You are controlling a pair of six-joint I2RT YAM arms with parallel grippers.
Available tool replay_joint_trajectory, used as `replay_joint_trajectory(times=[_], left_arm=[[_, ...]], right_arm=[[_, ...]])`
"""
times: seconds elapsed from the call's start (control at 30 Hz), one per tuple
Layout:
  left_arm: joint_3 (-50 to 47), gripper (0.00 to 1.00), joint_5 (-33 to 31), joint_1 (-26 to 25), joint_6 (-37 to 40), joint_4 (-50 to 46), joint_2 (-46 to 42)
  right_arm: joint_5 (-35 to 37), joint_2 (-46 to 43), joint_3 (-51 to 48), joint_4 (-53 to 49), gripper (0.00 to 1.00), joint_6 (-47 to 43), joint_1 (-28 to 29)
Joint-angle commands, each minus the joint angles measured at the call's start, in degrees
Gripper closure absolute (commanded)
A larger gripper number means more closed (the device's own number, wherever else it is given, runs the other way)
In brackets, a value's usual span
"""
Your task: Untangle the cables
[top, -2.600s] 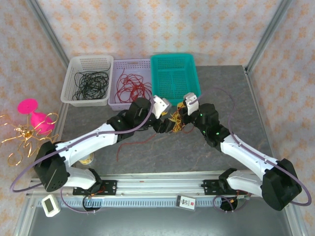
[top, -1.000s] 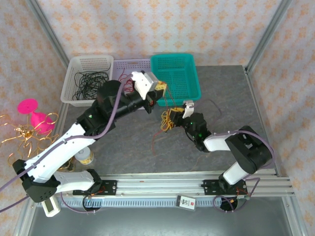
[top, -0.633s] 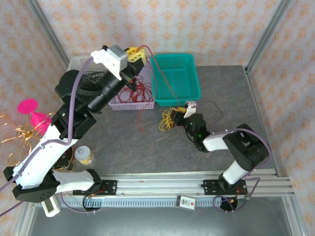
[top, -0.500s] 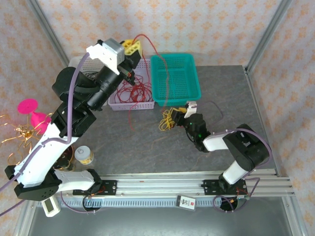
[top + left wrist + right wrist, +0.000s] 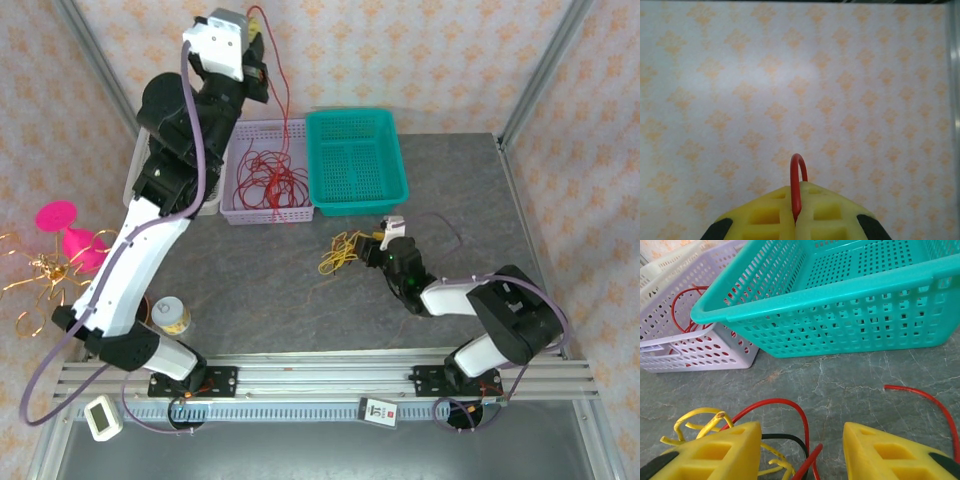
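Tip for this step: lift the red cable slow and straight so it slides free above the lavender basket at the table's 11 o'clock. My left claw is pinching it, up high. My right claw is spread partway, holding nothing, low on the table with the yellow cables at its 9 o'clock.

Nothing here is showing words or numbers clear enough to read. A small white tag is sitting on the front rail and is carrying dark marks (too tiny to make out). A little white box is lying at the near left corner, and its screen is looking too small to read.
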Motion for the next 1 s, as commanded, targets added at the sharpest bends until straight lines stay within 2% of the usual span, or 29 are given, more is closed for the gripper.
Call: replay_joint_trajectory(times=[0.0, 0.2, 0.47, 0.67, 0.77, 0.97], left_arm=[[1.17, 1.0, 3.58, 5.53, -5.62, 2.45, 3.71], [1.37, 1.0, 11.66, 14.45, -12.61, 3.51, 11.84], [-2.21, 1.0, 16.9, 19.53, -20.23, 7.28, 22.81], [-10.95, 1.0, 21.4, 19.99, -25.65, 11.77, 29.79], [-14.6, 1.0, 22.06, 20.0, -28.44, 12.29, 32.41], [-28.16, 1.0, 20.79, 19.82, -31.86, 17.89, 31.19]], right_arm=[[-1.2, -1.92, -1.17, -6.88, 0.53, -0.45, 0.28], [-2.71, -8.1, -0.24, -12.97, 0.53, 1.06, 0.29], [-1.04, -15.83, -1.23, -17.43, 0.53, 1.14, 0.3], [0.04, -16.37, -1.01, -19.85, 0.53, 1.32, 0.34], [2.8, -15.55, 1.04, -24.51, 0.53, 3.81, 0.35], [4.18, -19.17, 2.75, -31.08, 0.53, 5.68, 0.32]])
